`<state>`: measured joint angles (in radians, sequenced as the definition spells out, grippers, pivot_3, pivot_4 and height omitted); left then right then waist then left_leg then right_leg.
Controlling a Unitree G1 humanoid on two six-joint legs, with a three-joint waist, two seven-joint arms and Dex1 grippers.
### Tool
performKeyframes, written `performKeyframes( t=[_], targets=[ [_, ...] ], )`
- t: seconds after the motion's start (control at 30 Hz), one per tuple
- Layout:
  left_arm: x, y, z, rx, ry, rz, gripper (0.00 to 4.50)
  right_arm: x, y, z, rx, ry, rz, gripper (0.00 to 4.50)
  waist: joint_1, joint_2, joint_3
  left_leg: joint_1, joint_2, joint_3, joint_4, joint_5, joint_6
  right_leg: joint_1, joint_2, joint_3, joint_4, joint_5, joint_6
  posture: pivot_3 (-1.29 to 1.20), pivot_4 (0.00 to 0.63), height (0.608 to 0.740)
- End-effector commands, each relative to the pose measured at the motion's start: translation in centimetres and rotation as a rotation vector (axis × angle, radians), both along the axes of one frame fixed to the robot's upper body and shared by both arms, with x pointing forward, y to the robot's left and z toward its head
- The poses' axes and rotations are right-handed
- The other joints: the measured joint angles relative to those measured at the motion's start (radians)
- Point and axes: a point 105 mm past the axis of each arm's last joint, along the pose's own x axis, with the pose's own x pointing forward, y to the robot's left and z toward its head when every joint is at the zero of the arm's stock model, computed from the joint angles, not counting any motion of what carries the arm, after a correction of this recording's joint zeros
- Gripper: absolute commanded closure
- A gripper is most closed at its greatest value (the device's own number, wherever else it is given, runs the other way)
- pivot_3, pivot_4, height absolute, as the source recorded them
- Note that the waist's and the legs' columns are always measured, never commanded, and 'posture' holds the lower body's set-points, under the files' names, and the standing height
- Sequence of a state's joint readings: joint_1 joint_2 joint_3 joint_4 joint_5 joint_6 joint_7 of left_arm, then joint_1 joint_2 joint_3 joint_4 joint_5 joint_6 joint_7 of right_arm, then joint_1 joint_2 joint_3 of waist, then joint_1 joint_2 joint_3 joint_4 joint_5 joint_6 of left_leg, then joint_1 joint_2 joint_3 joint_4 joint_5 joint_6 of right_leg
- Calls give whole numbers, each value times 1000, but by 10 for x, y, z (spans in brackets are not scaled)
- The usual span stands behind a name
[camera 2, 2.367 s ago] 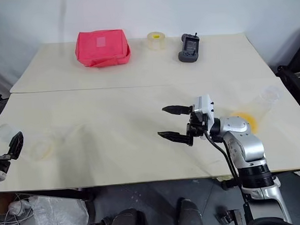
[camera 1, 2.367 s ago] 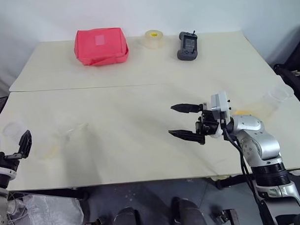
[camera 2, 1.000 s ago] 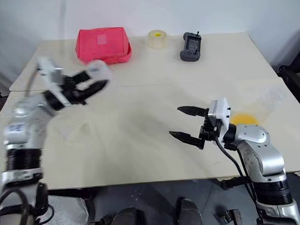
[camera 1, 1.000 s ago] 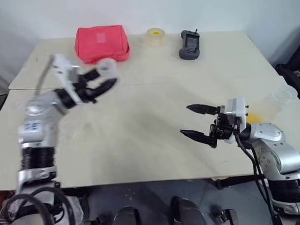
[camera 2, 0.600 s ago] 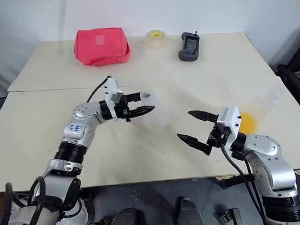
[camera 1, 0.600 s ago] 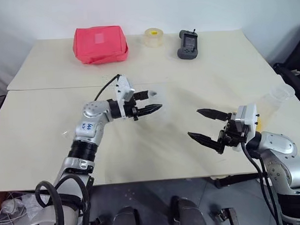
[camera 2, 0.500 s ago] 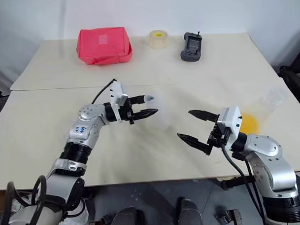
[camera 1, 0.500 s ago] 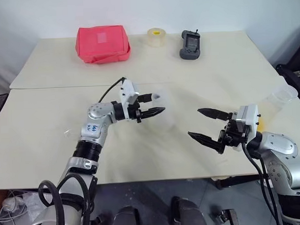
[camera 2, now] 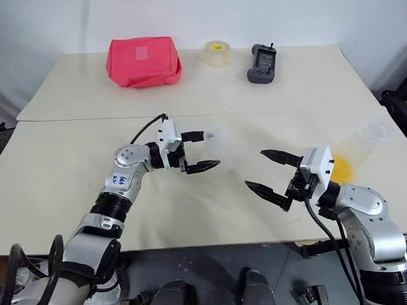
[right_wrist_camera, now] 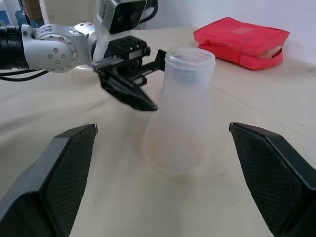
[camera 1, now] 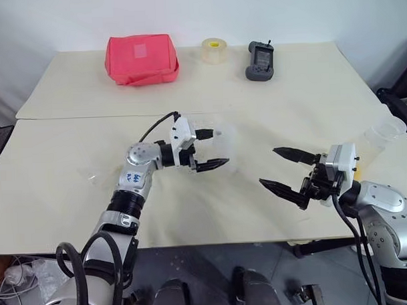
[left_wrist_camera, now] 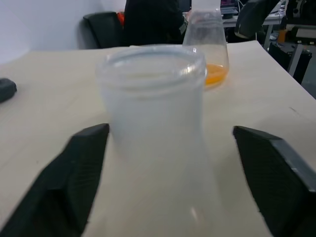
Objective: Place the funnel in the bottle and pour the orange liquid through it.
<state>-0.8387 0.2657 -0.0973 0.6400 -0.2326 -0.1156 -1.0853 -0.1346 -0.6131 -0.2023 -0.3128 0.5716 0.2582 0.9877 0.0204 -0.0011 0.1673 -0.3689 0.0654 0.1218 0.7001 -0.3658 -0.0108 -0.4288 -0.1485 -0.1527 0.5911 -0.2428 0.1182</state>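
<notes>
The bottle (right_wrist_camera: 180, 113), a clear conical flask, stands upright on the table's middle. My left gripper (camera 1: 217, 148) is open, one finger on each side of the flask's neck and apart from it. My right gripper (camera 1: 269, 166) hangs open and empty just right of the flask, pointing at it. The orange liquid (left_wrist_camera: 216, 74) sits in the bottom of a clear cup (camera 1: 382, 134) near the table's right edge. The funnel (camera 1: 93, 177) shows as a faint clear shape lying on the table at the left.
A red pouch (camera 1: 142, 59), a tape roll with a yellow core (camera 1: 214, 50) and a black handheld controller (camera 1: 258, 61) line the far side of the table. A seam runs across the tabletop behind the flask.
My left arm swung from the far left to the table's middle with the bottle, lowered it, and its fingers have now opened off it. The right gripper drifted slightly right.
</notes>
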Motion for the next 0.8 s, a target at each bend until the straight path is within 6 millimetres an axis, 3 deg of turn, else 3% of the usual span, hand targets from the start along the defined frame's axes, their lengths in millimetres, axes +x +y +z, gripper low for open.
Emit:
performKeyframes(
  t=[0.03,0.23,0.37,0.47,0.63,0.7,0.8],
  targets=[
    [-1,6,12,-22,-23,-2,37,-3,-1,14,-11,-70,5,0,0,0,0,0,0,0,0,0,0,0,0,0,0,0,0,0,150,740],
    [0,32,26,-42,-8,41,37,-5,-1,12,-38,-50,27,0,0,0,0,0,0,0,0,0,0,0,0,0,0,0,0,0,150,740],
    [-7,73,42,-50,30,100,37,-5,-3,10,-67,-21,59,0,-4,0,0,0,0,0,0,0,0,0,0,0,0,0,0,0,150,740],
    [-13,93,53,-65,15,171,37,-5,-4,9,-86,-4,76,0,-10,0,0,0,0,-1,-1,0,0,0,0,0,1,0,0,0,150,740],
    [-35,145,82,-224,-47,401,37,-7,-3,6,-110,25,141,0,-9,0,1,0,0,-1,0,0,0,0,0,0,1,0,0,0,150,740],
    [-54,175,79,-260,-45,537,37,-5,1,8,-96,25,173,0,-13,0,1,1,1,-2,0,0,0,0,0,0,2,0,0,0,150,740],
    [-81,201,62,-237,-10,688,37,-1,9,9,-84,22,210,0,-27,-1,1,2,1,-2,-1,0,0,0,0,1,3,0,0,0,150,740]
  ],
)
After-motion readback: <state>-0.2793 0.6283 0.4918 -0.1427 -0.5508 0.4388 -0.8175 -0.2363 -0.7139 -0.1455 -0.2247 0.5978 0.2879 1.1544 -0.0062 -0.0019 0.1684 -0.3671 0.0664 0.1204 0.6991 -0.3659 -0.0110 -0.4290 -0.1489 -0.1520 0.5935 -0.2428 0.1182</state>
